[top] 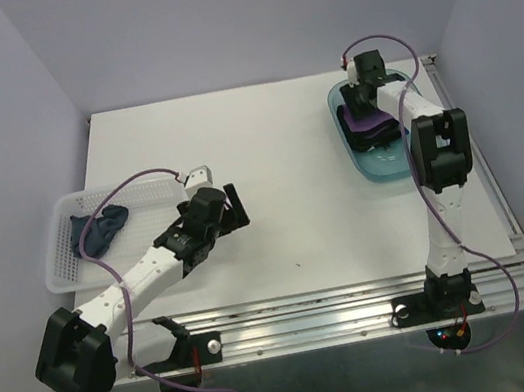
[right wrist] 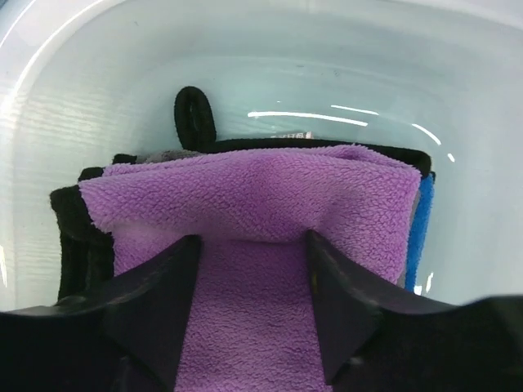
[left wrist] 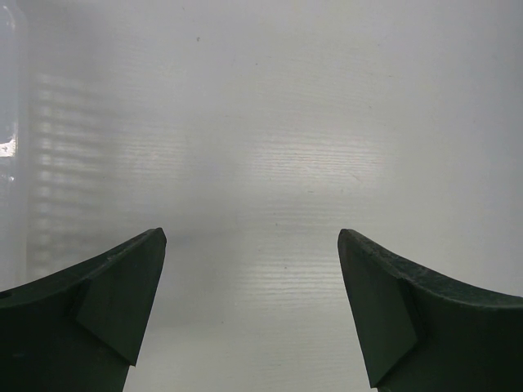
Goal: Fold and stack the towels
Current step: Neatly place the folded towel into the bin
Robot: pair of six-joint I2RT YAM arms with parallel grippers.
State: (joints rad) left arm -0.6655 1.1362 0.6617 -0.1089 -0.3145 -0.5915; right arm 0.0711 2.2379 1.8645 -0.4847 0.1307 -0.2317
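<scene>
A purple towel point(right wrist: 253, 192) lies folded on top of a stack inside the teal tray point(top: 386, 167) at the back right. Under it show a bright blue towel point(right wrist: 419, 224) and black edging point(right wrist: 194, 116). My right gripper point(right wrist: 253, 242) is open, its fingers spread over the purple towel point(top: 368, 122) and their tips pressed into its pile; the cloth lies flat between them. A dark navy towel point(top: 100, 229) lies crumpled in the white mesh basket point(top: 63, 205) at the left. My left gripper point(top: 236, 208) hovers wide open over bare table, right of the basket, nothing between its fingers point(left wrist: 122, 302).
The teal tray's pale wall point(right wrist: 327, 65) curves round the stack on all sides. A metal rail point(top: 363, 310) runs along the near edge, another point(top: 479, 158) up the right side. White table point(left wrist: 261, 122) fills the left wrist view.
</scene>
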